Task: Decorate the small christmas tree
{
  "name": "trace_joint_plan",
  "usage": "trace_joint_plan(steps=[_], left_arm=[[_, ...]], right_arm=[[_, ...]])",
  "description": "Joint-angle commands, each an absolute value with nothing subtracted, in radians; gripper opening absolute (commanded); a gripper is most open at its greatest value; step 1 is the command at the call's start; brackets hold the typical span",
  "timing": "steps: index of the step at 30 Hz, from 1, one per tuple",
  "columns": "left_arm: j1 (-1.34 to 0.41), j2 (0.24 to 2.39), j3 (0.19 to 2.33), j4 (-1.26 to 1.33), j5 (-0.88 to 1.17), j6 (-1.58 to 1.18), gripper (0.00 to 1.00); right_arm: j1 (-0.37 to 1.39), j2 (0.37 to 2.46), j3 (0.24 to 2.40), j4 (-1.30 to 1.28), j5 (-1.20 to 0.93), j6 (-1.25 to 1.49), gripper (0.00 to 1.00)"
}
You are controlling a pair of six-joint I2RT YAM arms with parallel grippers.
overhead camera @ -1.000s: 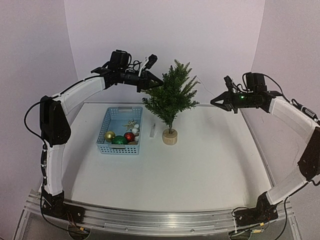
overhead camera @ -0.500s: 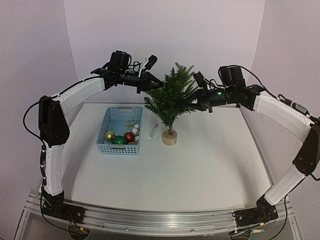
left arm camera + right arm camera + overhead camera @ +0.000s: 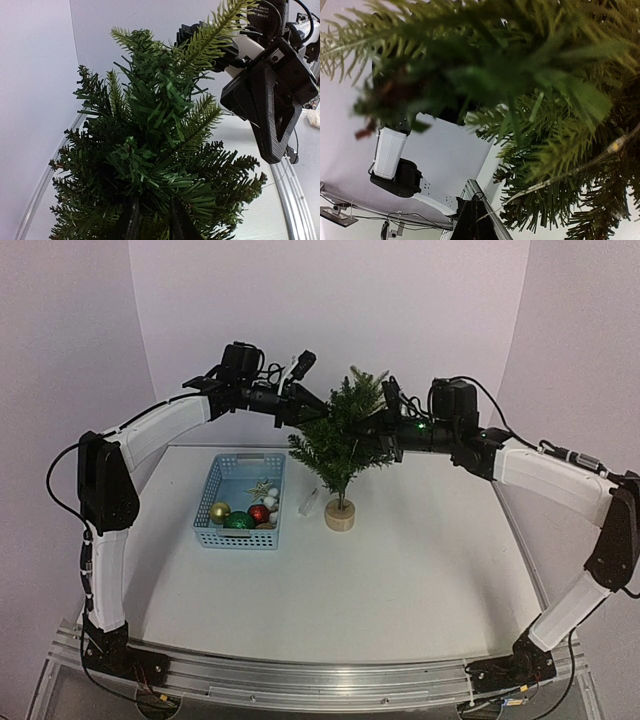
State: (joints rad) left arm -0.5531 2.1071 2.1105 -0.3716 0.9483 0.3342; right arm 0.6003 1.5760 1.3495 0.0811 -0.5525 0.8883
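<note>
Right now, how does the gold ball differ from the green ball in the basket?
The gold ball is gold; the green ball is green. The green ball looks larger than the gold ball. The gold ball sits by the left wall of the basket, the green ball nearer its front wall. Both are round and lie in the basket.

Pale lilac walls point(image 3: 330, 310) closing in on three sides here, evenly lit, no harsh shadows. White table point(image 3: 400, 570) below, with a metal rail point(image 3: 320, 685) running along its near edge.
</note>
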Motion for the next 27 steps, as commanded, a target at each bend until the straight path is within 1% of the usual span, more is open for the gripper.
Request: trace_joint_plan(steps=[1,3,5,12,13,15,17,19,21,23,25,27], left_arm=[[-0.547,2.044,2.138,-0.42,0.979,0.326,0.31],[-0.542,2.039,2.151,-0.424,0.982,0.322,0.4],[-0.539,2.038,2.172,-0.435,0.974,0.329,0.45],[-0.54,2.021,2.232,-0.509,1.016,0.346,0.71],[-0.541,2.017,2.243,-0.524,1.019,0.352,0.74],[-0.54,2.008,2.27,-0.549,1.016,0.35,0.77],[-0.542,1.997,2.319,-0.575,1.003,0.328,0.76],[-0.552,1.982,2.357,-0.616,0.972,0.299,0.7],[-0.578,1.958,2.344,-0.693,0.925,0.289,0.54],[-0.623,1.926,2.28,-0.778,0.915,0.363,0.43],[-0.669,1.888,2.163,-0.798,0.891,0.404,0.38],[-0.696,1.868,2.078,-0.764,0.849,0.394,0.34]], right_arm=[[0.621,1.597,1.356,0.193,-0.499,0.943,0.0],[0.623,1.59,1.346,0.193,-0.482,0.942,0.0],[0.623,1.579,1.326,0.194,-0.45,0.945,0.0],[0.625,1.571,1.301,0.216,-0.39,0.958,0.0],[0.626,1.574,1.301,0.221,-0.387,0.96,0.0],[0.627,1.579,1.304,0.232,-0.384,0.964,0.0],[0.627,1.581,1.309,0.242,-0.379,0.974,0.0],[0.63,1.583,1.315,0.255,-0.369,0.987,0.0],[0.633,1.586,1.32,0.267,-0.357,1.003,0.0],[0.637,1.589,1.322,0.275,-0.342,1.02,0.0],[0.643,1.593,1.322,0.285,-0.328,1.038,0.0],[0.649,1.598,1.325,0.296,-0.322,1.054,0.0]])
